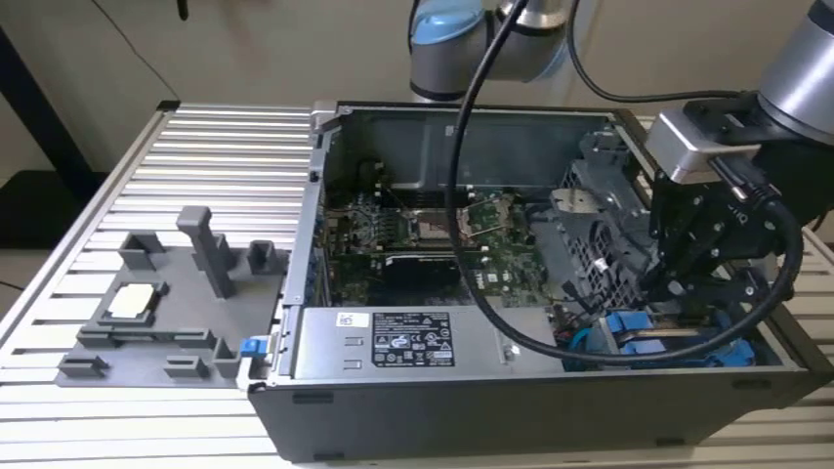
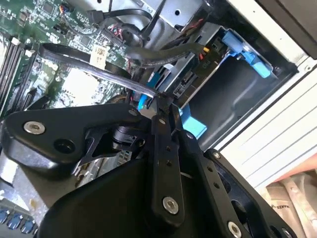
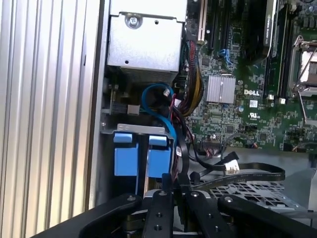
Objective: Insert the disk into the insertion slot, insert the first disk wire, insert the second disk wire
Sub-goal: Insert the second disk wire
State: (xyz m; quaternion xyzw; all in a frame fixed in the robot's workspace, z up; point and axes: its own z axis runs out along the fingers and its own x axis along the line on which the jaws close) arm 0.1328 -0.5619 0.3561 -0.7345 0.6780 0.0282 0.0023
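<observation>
My gripper reaches down into the open computer case at the exterior view's right. In both wrist views its black fingers stand pressed together on a flat black disk wire, gripper and gripper. That wire runs off over the motherboard. Just beyond the fingertips, two blue carrier ends sit side by side in the grey metal insertion slot. The disk in its blue carrier is the end closer to my fingers. The other blue-carriered drive sits beside it. The disk bodies are hidden inside the cage.
A blue cable loops above the carriers, beside a bundle of coloured power wires. The power supply box and green motherboard lie close by. A grey fixture tray stands on the ribbed table at the exterior view's left.
</observation>
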